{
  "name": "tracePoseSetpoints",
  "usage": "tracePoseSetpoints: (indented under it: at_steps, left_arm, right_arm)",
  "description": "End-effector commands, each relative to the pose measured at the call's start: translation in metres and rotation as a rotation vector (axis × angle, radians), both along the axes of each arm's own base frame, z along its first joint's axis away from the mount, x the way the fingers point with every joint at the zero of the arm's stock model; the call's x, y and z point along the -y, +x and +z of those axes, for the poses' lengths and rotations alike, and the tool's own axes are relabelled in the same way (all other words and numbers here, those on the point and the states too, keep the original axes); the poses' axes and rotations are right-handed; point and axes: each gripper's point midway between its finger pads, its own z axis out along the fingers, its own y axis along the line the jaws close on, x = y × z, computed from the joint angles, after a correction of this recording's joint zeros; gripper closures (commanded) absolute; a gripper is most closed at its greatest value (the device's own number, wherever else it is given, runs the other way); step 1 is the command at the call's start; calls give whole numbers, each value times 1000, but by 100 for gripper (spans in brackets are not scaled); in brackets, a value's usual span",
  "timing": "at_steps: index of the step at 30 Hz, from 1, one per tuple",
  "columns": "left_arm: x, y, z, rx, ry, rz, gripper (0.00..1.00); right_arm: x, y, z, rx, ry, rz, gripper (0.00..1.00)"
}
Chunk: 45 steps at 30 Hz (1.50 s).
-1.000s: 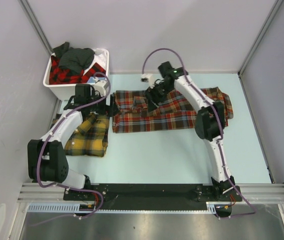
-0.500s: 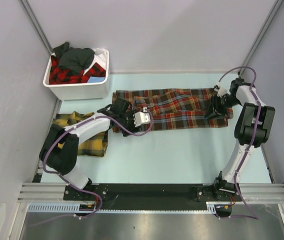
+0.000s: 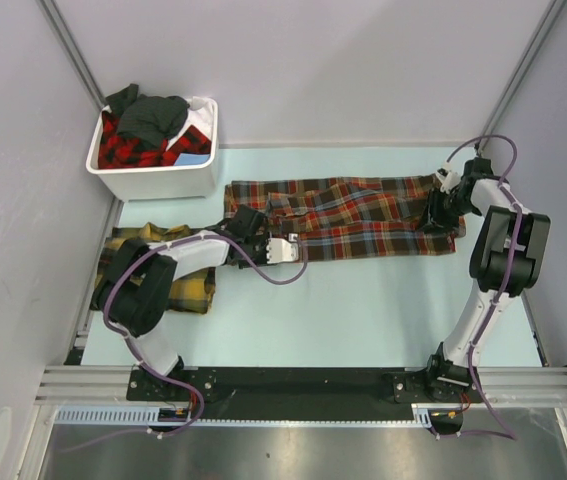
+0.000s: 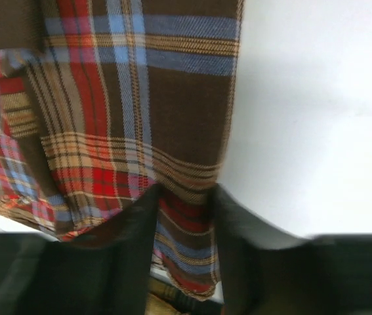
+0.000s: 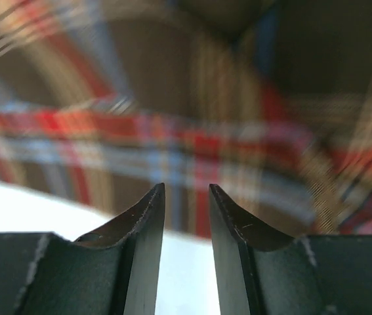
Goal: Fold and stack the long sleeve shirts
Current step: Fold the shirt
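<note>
The red-brown plaid long sleeve shirt lies spread lengthwise across the table's far half. My left gripper sits at its left end. In the left wrist view the shirt's edge runs down between the fingers of the left gripper, which is closing on it. My right gripper is at the shirt's right end. Seen from the right wrist, that gripper has its jaws a narrow gap apart at the edge of the blurred cloth. They pinch no cloth. A folded yellow-and-dark-green shirt lies at the left.
A white bin stands at the back left, holding red-black plaid and dark grey clothes. Grey walls close in the table on three sides. Bare pale table stretches from the shirt to the arm bases.
The left arm turned its gripper at the shirt's left end and began to close on its edge. The right arm moved from the shirt's middle to its right end, jaws narrowing.
</note>
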Motion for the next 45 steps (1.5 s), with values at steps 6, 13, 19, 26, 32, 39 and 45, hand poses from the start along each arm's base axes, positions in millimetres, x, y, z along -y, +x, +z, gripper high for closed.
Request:
tracePoseSetpoints:
  at_steps: [6, 13, 19, 26, 32, 39, 45]
  left_arm:
    - [-5, -21, -20, -93, 102, -22, 96]
    - [42, -146, -11, -434, 88, -156, 100]
    - [121, -228, 22, -552, -24, -275, 91]
    - [135, -206, 67, -643, -160, -260, 49]
    - [127, -108, 113, -643, -351, 2, 42]
    - [49, 26, 83, -557, -373, 444, 44]
    - [12, 51, 36, -622, -337, 611, 48]
  right_arm:
    - [17, 53, -27, 74, -153, 48, 62]
    - [17, 101, -33, 164, -272, 137, 63]
    - [-1, 144, 6, 316, -279, 224, 61]
    - [-1, 110, 103, 397, -184, 242, 55]
    - [0, 55, 111, 289, -20, 107, 50]
    - [34, 7, 35, 76, 47, -132, 53]
    - [52, 14, -5, 38, 8, -204, 55]
